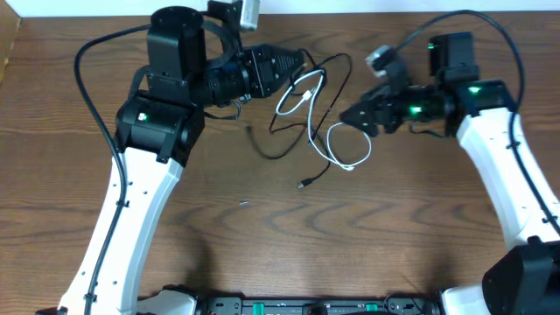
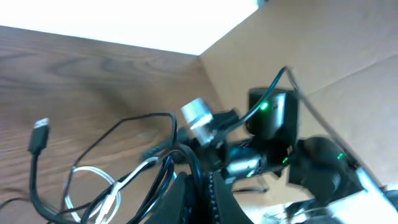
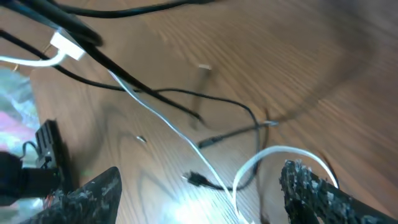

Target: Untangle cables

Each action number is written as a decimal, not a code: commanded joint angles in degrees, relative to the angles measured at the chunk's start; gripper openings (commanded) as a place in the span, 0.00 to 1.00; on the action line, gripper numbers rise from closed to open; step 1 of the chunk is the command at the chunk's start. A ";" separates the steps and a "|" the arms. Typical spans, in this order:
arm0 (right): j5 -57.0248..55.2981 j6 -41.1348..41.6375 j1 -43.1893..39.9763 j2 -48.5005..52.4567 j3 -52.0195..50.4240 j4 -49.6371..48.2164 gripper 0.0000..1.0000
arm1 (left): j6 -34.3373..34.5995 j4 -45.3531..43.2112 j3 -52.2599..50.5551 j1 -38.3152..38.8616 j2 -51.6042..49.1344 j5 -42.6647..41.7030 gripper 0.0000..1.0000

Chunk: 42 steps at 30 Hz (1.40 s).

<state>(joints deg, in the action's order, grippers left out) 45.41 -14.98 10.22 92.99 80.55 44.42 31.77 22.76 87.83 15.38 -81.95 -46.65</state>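
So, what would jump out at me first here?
A tangle of thin cords near the middle of the wooden table: a white cable crossing a black cable. The left pincer sits shut at its top edge, and the right pincer gapes open beside it.

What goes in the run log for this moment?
left hand: shut, what it holds unclear | right hand: open over white cable loop | black cable: crossed with white, not untangled

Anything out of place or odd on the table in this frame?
One small light speck lies alone on the table, apart from the tangled white cable and black cable; too small to identify. Nothing looks spilled or damaged.
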 commanded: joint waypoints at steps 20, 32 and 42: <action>-10.91 20.02 9.18 2.97 0.00 -19.71 0.48 | 7.34 -2.34 1.29 -0.35 0.26 2.36 0.06; -3.23 20.20 5.25 -5.53 0.00 -18.34 0.50 | 5.40 0.09 1.27 -0.57 0.13 2.34 0.07; -20.31 32.41 11.80 -3.17 0.00 -22.62 0.50 | 13.73 0.07 1.27 -0.50 0.13 2.12 0.07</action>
<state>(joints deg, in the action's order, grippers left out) 35.07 10.87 19.79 88.51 80.49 22.52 42.02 22.96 87.83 15.05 -81.97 -44.45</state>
